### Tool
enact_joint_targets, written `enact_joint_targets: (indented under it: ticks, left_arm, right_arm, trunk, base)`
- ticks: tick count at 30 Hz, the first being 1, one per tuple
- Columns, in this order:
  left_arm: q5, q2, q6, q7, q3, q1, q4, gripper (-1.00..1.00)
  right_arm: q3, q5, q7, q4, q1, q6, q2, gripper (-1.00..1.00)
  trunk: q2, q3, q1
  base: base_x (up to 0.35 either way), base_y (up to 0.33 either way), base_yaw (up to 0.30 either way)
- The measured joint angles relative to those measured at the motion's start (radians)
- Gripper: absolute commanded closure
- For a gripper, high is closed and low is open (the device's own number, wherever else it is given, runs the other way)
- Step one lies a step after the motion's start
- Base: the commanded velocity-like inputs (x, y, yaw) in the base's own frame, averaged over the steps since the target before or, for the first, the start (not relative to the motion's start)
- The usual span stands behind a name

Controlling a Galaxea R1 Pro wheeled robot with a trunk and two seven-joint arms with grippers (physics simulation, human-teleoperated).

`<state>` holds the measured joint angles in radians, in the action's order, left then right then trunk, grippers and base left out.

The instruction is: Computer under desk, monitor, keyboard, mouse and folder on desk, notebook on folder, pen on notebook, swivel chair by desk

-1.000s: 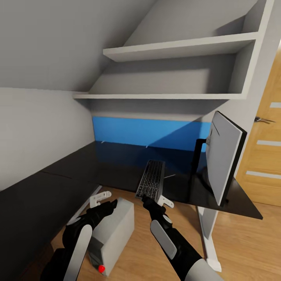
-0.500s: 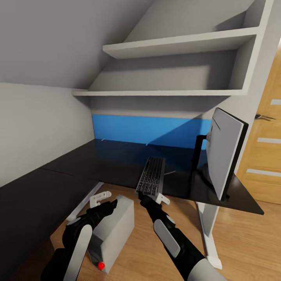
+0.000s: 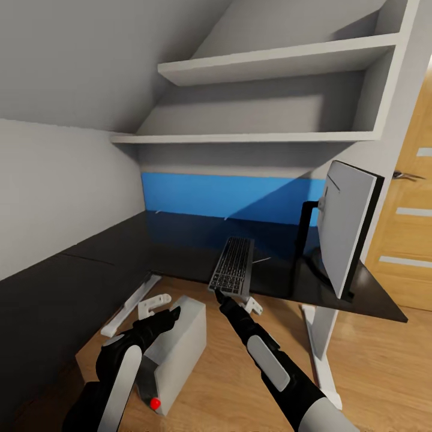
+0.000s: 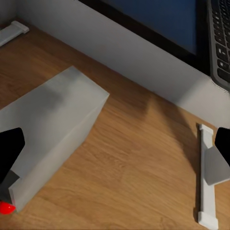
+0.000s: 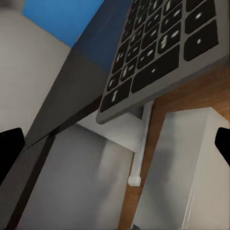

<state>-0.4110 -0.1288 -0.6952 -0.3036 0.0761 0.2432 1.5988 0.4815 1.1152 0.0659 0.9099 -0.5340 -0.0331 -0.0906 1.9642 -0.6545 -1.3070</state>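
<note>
Computer (image 3: 174, 354) lies on the floor under my open left pincer (image 3: 161, 307). My right pincer (image 3: 237, 300), grip unclear, sits at the near end of the keyboard (image 3: 233, 273), which overhangs the counter's (image 3: 180, 252) front edge: stiff, light, thin, best pinched at that end. Monitor (image 3: 347, 225) stands by the right edge.

Dark-keyed keyboard (image 3: 233, 272) lies on black desk (image 3: 180, 252), overhanging its front edge

The surface (image 3: 180, 252) is showing a glossy black finish, the floor (image 3: 372, 360) looking like smooth wood, the computer (image 3: 177, 348) appearing matt grey.
</note>
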Motion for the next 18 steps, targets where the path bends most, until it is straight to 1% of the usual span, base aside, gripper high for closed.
enact_joint_targets:
  ticks: [4,5,6,9,13,18]
  left_arm:
    - [0.0,0.0,0.0,0.0,0.0,0.0,0.0,-1.0]
    - [0.0,0.0,0.001,0.0,0.0,0.0,0.0,-1.0]
    - [0.0,0.0,0.001,0.0,0.0,0.0,0.0,-1.0]
    - [0.0,0.0,0.001,0.0,0.0,0.0,0.0,-1.0]
    - [0.0,0.0,0.001,0.0,0.0,0.0,0.0,-1.0]
    - [0.0,0.0,0.001,0.0,0.0,0.0,0.0,-1.0]
  right_arm:
    - [0.0,0.042,-0.031,0.0,0.0,0.002,0.013,-1.0]
    - [0.001,0.068,-0.045,0.0,0.0,0.002,0.021,-1.0]
    - [0.001,0.114,-0.065,0.0,0.0,0.003,0.034,-1.0]
    - [0.001,0.158,-0.081,0.0,0.0,0.004,0.044,-1.0]
    - [0.001,0.192,-0.092,-0.002,0.0,0.004,0.051,-1.0]
    - [0.001,0.21,-0.098,-0.016,0.0,0.0,0.054,-1.0]
  trunk:
    - [0.028,-0.013,-0.015]
    - [0.035,-0.016,-0.019]
    - [0.042,-0.019,-0.023]
    - [0.063,-0.028,-0.035]
    - [0.091,-0.041,-0.05]
    - [0.126,-0.056,-0.069]
  base:
    - [0.0,0.0,0.0]
    - [0.0,0.0,0.0]
    - [0.0,0.0,0.0]
    - [0.0,0.0,0.0]
    - [0.0,0.0,0.0]
    - [0.0,0.0,0.0]
